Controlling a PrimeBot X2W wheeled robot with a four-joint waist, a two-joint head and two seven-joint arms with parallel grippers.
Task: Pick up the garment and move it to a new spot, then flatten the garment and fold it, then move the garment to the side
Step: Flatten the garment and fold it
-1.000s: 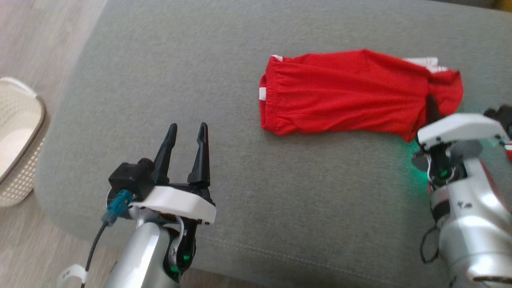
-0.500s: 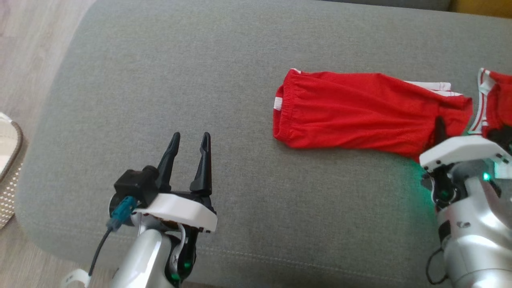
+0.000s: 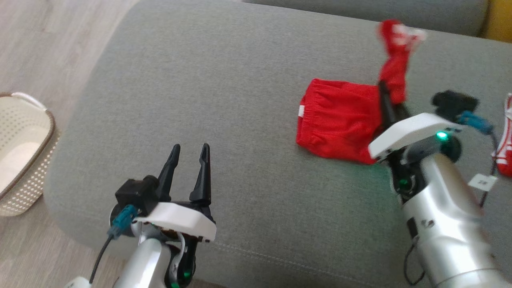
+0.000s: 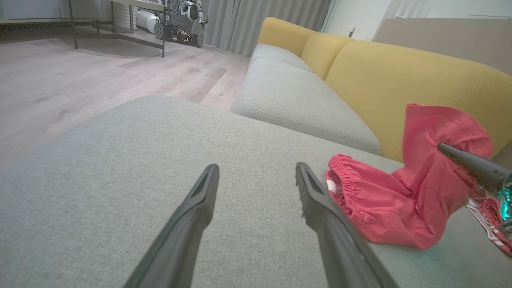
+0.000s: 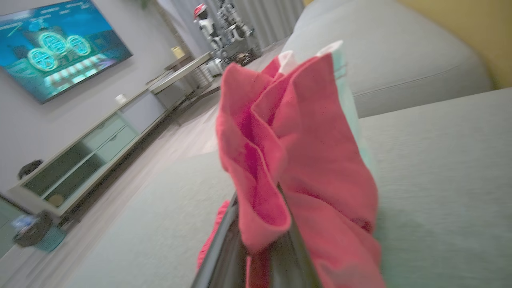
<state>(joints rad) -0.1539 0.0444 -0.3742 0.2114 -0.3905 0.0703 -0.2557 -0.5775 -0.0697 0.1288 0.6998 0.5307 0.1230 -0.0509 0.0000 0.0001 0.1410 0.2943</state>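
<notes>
On the far left, a pale basket (image 3: 24,160) with little holes is seen on the wooden floor (image 3: 52,36), near the big grey cushion (image 3: 240,80). The left gripper (image 3: 189,147) is held over the near left part of the cushion. Its two dark fingers are spread apart and are empty. In the left wrist view, bare grey cushion is seen in the gap between them.

Further right, the red garment (image 3: 336,120) is found on the right half of the cushion. Its stretchy waist end, marked with a small white patch, is laid flat on the cushion. Its other end is held up in the air, and a bit of white trim is seen at the very top. This raised part is blurred in the head view.

The right gripper (image 3: 385,92) is placed at the raised end. Its fingers are pressed together, and the red cloth is pinched between them. In the right wrist view, the cloth is bunched over the finger ends, so the tips are hidden.

At the far right edge, a second red and white cloth (image 3: 506,148) is seen on the cushion, apart from the garment.
</notes>
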